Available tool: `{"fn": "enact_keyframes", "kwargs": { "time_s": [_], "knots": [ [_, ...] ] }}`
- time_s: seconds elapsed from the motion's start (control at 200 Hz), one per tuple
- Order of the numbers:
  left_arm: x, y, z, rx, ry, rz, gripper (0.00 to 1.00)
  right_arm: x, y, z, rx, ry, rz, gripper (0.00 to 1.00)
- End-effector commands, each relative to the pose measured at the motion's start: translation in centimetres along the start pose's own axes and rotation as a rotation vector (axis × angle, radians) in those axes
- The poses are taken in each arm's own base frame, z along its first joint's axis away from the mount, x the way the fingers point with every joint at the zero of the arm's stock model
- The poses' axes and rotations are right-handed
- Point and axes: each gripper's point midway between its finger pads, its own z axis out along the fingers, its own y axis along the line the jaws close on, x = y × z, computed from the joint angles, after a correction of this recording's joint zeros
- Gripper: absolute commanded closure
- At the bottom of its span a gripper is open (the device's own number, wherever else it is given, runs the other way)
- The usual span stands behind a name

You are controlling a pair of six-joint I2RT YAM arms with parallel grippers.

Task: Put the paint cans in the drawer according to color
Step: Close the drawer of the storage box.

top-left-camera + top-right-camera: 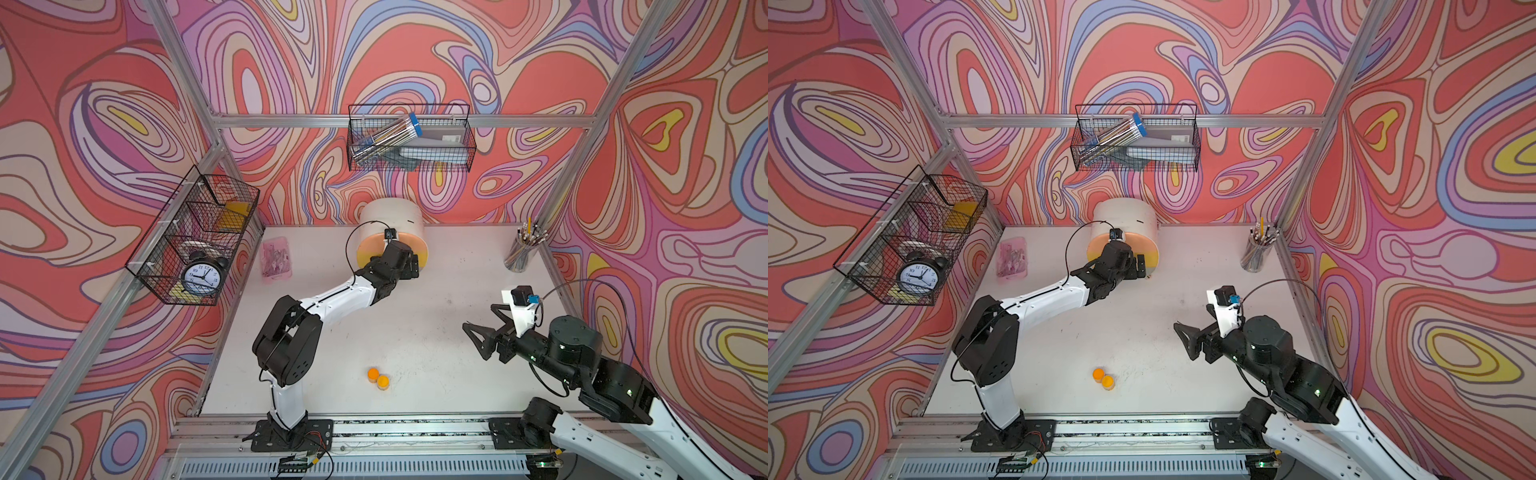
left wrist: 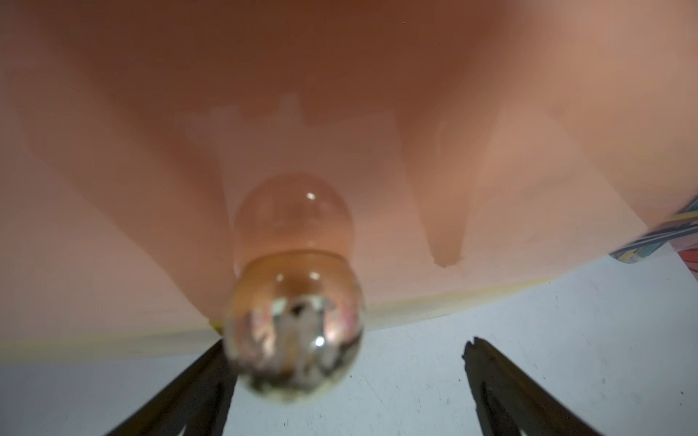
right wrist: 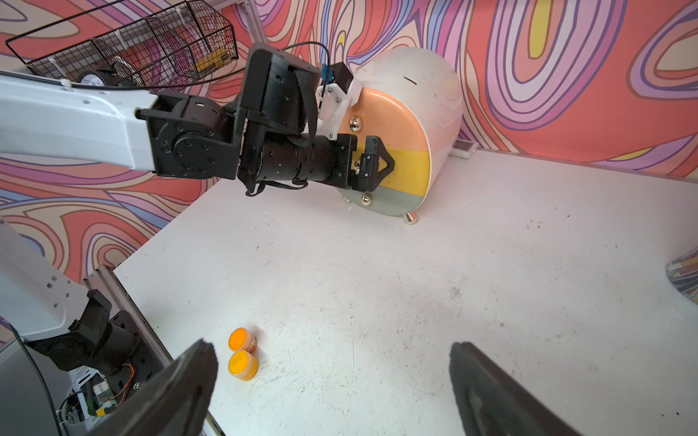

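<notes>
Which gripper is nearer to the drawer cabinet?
Left. The left gripper is open, right at the round front of the drawer cabinet. The right gripper, also open, hangs over the table, well apart from the cabinet.

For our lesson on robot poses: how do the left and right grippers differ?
The left gripper is at the front of the cabinet; the right gripper hovers over the table, well away from it. The left arm is stretched toward the back; the right arm is bent near the front. Both grippers are open and hold nothing.
</notes>
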Motion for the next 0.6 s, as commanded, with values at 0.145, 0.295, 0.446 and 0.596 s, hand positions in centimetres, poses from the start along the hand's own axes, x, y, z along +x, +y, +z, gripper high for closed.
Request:
{"fn": "enact_keyframes", "kwargs": {
  "time_s": [0.145,0.295,0.446,0.596],
  "knots": [
    [-0.3,-0.2,-0.9,0.038,-0.009,-0.030,0.02,-0.3,-0.1,-0.2,0.007,-0.009,-0.006,0.02],
    [1.4,1.4,-1.9,-0.021,0.025,-0.003,0.02,-0.4,-0.1,-0.4,0.007,-0.017,-0.003,0.02],
    [3.8,3.1,-2.0,-0.053,0.031,0.016,0.10,-0.4,-0.1,-0.5,0.006,-0.020,0.000,0.02],
    [5.0,3.0,-0.1,-0.030,0.002,0.069,0.16,-0.4,-0.1,-0.4,0.007,-0.017,-0.001,0.02]
  ]
}}
